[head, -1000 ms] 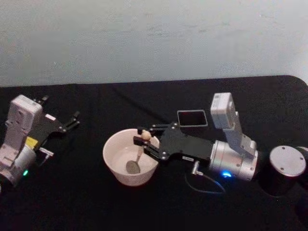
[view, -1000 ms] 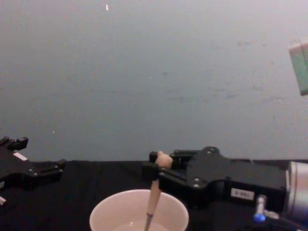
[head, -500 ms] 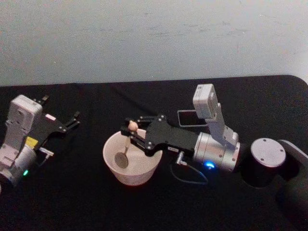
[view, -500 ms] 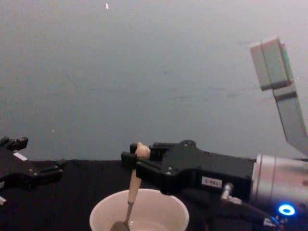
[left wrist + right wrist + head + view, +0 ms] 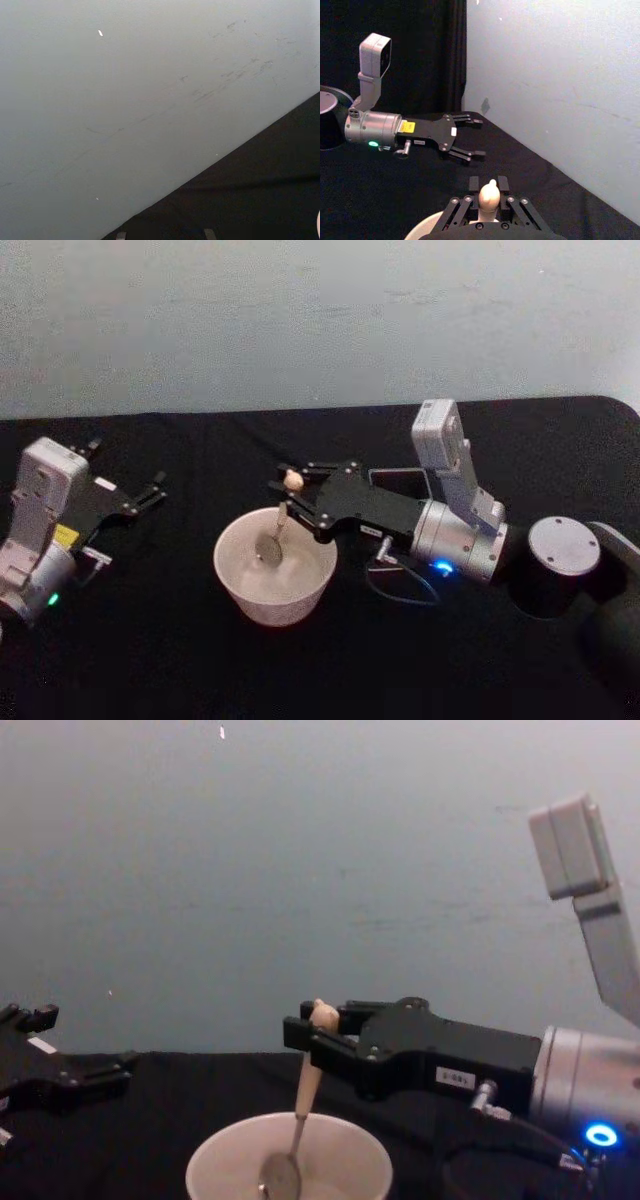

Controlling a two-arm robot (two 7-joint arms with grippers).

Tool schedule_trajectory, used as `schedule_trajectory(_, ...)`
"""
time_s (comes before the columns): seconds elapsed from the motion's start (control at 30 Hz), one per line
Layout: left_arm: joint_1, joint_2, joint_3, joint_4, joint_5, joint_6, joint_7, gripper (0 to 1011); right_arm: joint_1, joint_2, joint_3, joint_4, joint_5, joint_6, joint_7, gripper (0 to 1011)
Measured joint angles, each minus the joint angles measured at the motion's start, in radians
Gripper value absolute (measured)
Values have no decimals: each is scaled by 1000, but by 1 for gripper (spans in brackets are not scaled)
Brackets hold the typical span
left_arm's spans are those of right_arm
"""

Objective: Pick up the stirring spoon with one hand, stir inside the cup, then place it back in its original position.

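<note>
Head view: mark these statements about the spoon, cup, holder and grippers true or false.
1. The beige-handled metal spoon has its bowl inside the wide cream cup. True.
2. The black right gripper on the silver wrist is shut on the spoon's handle. True.
3. The black left gripper grips the cup's rim. False: it is open, apart from the cup, at the black table's left side.
4. The spoon stands in the dark grey square holder. False: it is in the cup; the holder is behind the right gripper.
</note>
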Motion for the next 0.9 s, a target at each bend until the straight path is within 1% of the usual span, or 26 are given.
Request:
schedule_trajectory(0.67, 0, 0, 0, 0, 0, 0, 0, 1002, -14, 17, 18, -12, -8, 12, -9, 211)
schedule_trajectory(0.9, 0, 0, 0, 0, 0, 0, 0, 1001, -37, 47, 31, -48, 0, 27, -7, 211)
